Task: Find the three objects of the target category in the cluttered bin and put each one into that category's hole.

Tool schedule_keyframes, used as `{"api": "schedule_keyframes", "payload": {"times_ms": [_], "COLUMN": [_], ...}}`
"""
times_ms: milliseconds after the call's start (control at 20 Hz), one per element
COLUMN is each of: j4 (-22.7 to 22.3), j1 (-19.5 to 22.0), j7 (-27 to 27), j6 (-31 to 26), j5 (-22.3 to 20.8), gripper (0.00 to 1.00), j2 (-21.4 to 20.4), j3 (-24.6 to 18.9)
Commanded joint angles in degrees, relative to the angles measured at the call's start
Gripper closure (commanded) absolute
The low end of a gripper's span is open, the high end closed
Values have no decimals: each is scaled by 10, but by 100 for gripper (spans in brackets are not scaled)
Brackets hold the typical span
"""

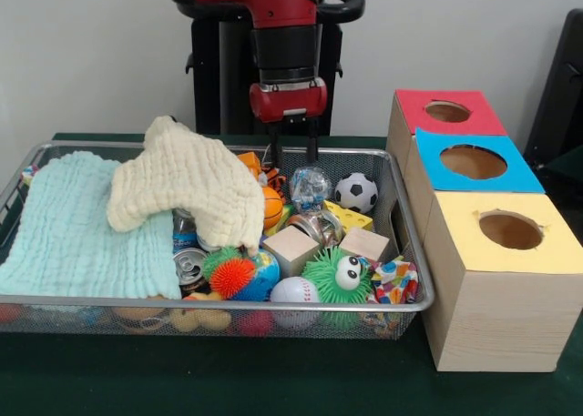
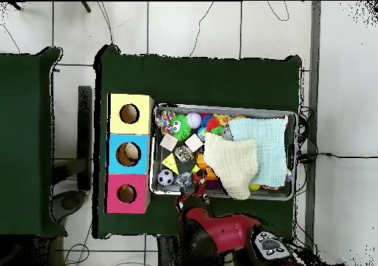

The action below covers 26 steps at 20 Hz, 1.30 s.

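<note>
Front view: the tool (image 1: 292, 152) hangs at top centre over the bin's (image 1: 412, 252) back edge, prongs spread, holding nothing. A cream cloth (image 1: 187, 184) and a mint cloth (image 1: 68, 225) bury the bin's left half. To the right sit a soccer ball (image 1: 356, 192), wooden cubes (image 1: 291, 248), a green googly-eyed puffer (image 1: 337, 276) and a baseball. No readable labels.

Overhead view: red (image 2: 126, 193), blue (image 2: 128, 154) and yellow (image 2: 129, 114) hole boxes line the bin's left side on the counter (image 2: 199, 74).
</note>
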<state>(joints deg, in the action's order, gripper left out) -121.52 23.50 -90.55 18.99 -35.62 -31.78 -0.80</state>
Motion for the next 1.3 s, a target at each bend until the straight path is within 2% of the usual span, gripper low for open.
{"api": "schedule_keyframes", "payload": {"times_ms": [50,600,1000,1300], "j4": [79,92,100,115], "j1": [-7,-24,-45,-69], "j7": [-77,-60,-56,-54], "j6": [36,35,31,53], "j5": [15,12,13,23], "gripper": [0,0,0,0], "j2": [37,36,52,73], "j3": [3,42,69,104]}}
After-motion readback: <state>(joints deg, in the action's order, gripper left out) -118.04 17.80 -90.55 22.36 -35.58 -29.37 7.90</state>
